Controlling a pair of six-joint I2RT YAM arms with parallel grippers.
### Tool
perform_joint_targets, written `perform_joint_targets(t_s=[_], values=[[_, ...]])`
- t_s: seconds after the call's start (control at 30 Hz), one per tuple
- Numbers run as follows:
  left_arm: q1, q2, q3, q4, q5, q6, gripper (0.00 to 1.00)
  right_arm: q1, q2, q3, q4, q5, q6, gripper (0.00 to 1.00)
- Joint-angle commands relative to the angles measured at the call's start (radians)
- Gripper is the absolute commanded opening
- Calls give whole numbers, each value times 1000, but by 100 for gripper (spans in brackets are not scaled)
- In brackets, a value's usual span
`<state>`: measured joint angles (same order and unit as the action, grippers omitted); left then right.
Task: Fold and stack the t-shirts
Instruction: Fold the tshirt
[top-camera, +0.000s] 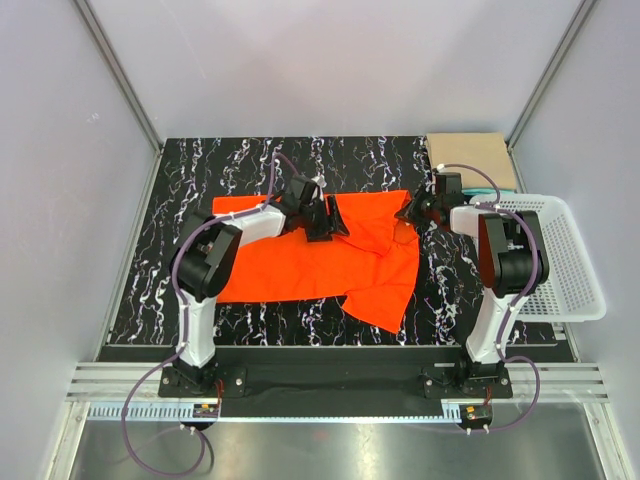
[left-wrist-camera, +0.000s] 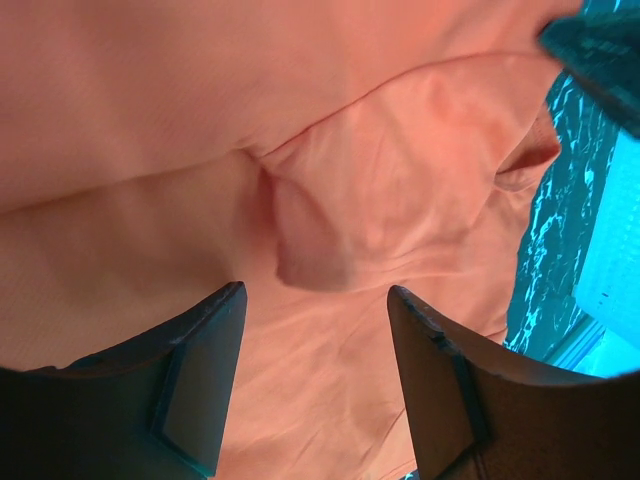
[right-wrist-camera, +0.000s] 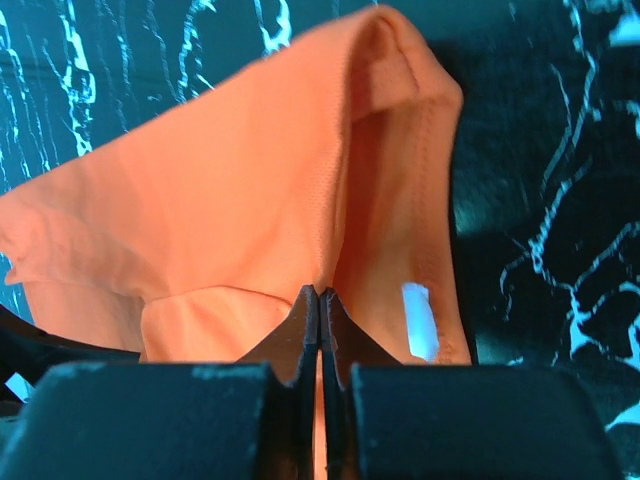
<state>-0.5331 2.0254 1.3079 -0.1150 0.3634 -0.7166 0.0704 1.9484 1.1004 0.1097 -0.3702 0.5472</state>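
Observation:
An orange-red t-shirt (top-camera: 300, 262) lies mostly spread across the black marbled table (top-camera: 180, 180), its right part bunched and a flap hanging toward the front (top-camera: 385, 300). My left gripper (top-camera: 335, 222) hovers over the shirt's upper middle. In the left wrist view its gripper (left-wrist-camera: 315, 292) is open above wrinkled orange cloth (left-wrist-camera: 380, 180), with nothing between the fingers. My right gripper (top-camera: 408, 213) is at the shirt's upper right edge. In the right wrist view that gripper (right-wrist-camera: 320, 290) is shut on a raised fold of the shirt (right-wrist-camera: 250, 190), next to the white neck label (right-wrist-camera: 420, 320).
A folded tan t-shirt (top-camera: 470, 158) sits at the back right corner on a teal one (top-camera: 492, 190). A white mesh basket (top-camera: 572, 262) stands on the right side, overhanging the table edge. Grey walls close in the table on three sides.

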Motion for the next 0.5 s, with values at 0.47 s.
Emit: perform_joint_targets(t_s=[0.47], values=[[-13,58,131,-81,-39,-7,49,-17,-43,-8,21,91,40,7]])
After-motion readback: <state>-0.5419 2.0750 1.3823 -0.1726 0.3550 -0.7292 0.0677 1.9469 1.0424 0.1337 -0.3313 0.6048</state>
